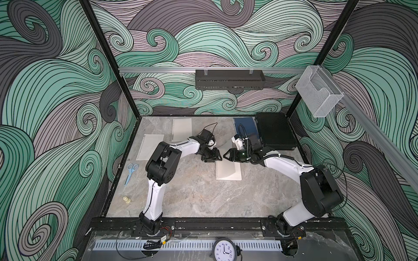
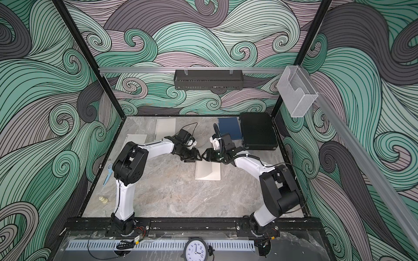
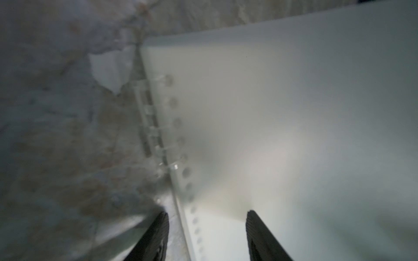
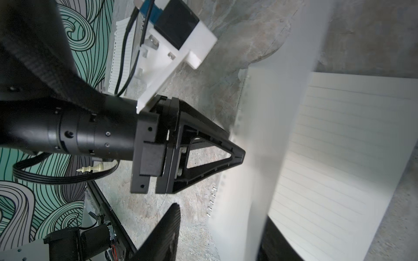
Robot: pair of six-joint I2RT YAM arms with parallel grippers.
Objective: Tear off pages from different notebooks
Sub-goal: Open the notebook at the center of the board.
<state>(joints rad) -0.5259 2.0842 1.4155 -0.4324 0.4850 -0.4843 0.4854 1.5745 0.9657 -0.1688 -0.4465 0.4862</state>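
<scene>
A cream notebook (image 1: 228, 170) (image 2: 208, 171) lies open mid-table, spiral on its left. My left gripper (image 1: 213, 156) (image 3: 207, 217) is open, its fingers (image 3: 158, 237) straddling the punched spiral edge (image 3: 178, 140). My right gripper (image 1: 227, 156) (image 4: 222, 212) faces it from the right, open, with a lifted, curling top page (image 4: 271, 113) standing between its jaws; lined paper (image 4: 350, 158) shows beneath. A white lined page and a cream spiral notebook lie at the back left. A dark blue notebook (image 1: 245, 126) rests at the back right.
A black hard case (image 1: 274, 134) sits beside the blue notebook against the right wall. Blue scissors (image 1: 130, 172) and small cream chess pieces (image 1: 126, 200) lie along the left edge. The two grippers nearly touch above the notebook's top edge.
</scene>
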